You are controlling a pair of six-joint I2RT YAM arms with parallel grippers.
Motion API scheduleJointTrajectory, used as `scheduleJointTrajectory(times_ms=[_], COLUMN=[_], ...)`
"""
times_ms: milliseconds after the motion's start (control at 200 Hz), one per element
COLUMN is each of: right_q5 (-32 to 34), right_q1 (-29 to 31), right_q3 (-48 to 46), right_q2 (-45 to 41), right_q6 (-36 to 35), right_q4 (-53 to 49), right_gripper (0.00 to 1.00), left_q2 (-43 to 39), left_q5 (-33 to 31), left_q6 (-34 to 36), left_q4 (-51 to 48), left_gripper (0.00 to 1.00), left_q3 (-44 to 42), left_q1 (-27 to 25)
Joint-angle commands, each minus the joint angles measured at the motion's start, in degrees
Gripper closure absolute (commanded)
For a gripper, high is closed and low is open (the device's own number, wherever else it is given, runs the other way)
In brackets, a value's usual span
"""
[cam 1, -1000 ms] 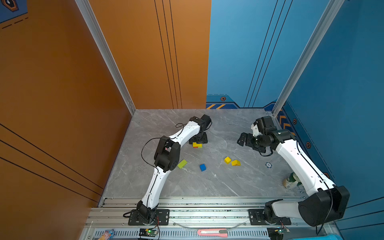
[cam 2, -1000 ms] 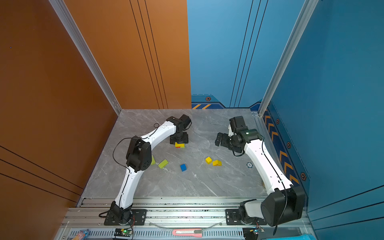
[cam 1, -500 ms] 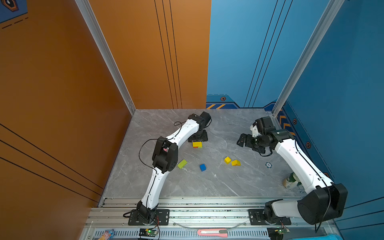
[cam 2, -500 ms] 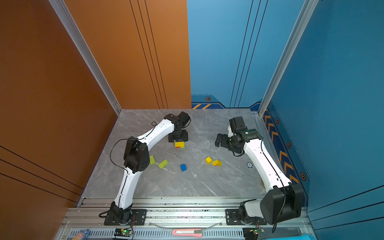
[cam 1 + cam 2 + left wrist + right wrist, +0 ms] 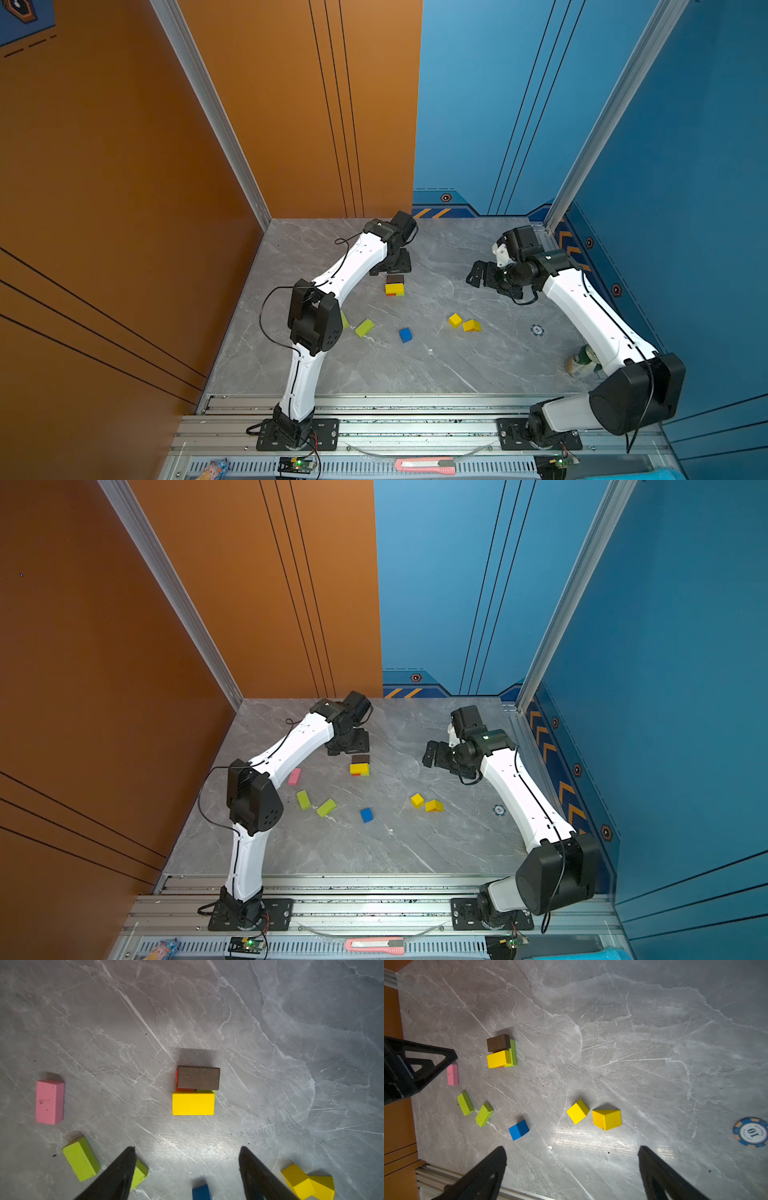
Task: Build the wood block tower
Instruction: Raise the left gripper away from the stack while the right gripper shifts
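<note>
The tower (image 5: 394, 285) (image 5: 195, 1091) is a low stack at the table's far middle: a brown bar (image 5: 198, 1077) and a yellow bar (image 5: 193, 1103) lie side by side on a red and a lime bar. My left gripper (image 5: 392, 266) (image 5: 187, 1149) hangs open and empty above it. My right gripper (image 5: 478, 276) (image 5: 572, 1148) is open and empty, off to the right. Loose blocks lie nearer the front: a pink bar (image 5: 294, 776), two lime bars (image 5: 303, 800) (image 5: 326, 807), a blue cube (image 5: 405, 335), a yellow cube (image 5: 455, 320) and a yellow prism (image 5: 472, 326).
A blue round chip (image 5: 537, 330) lies right of the yellow blocks. A green-and-white can (image 5: 582, 360) stands at the right edge, partly behind my right arm. A pink box cutter (image 5: 424, 464) rests on the front rail. Orange and blue walls close the table in.
My left gripper has opened and risen from the stack, leaving the brown bar on it. Its elbow swung left, uncovering the pink and lime bars. The right arm has shifted slightly left.
</note>
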Motion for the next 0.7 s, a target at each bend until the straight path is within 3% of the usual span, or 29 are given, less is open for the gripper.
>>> scheduleJointTrajectory(times_ms=[0, 410, 696], right_q5=[0.4, 2.2, 2.6], right_q1=[1.7, 7.9, 12.2], right_q3=[2.4, 7.9, 14.5], right_q2=[1.2, 8.0, 15.4], right_q6=[0.5, 2.2, 2.9], right_q4=[0.3, 2.0, 1.5], right_gripper=[0.00, 0.00, 0.00], left_q2=[-4.5, -17.9, -27.0], left_q5=[-2.5, -11.8, -9.8], left_q6=[2.0, 7.5, 7.8], left_q4=[-1.5, 1.2, 6.2], left_gripper=[0.20, 0.15, 0.09], left_q3=[-2.2, -12.5, -23.0], left_q1=[0.9, 1.4, 3.7])
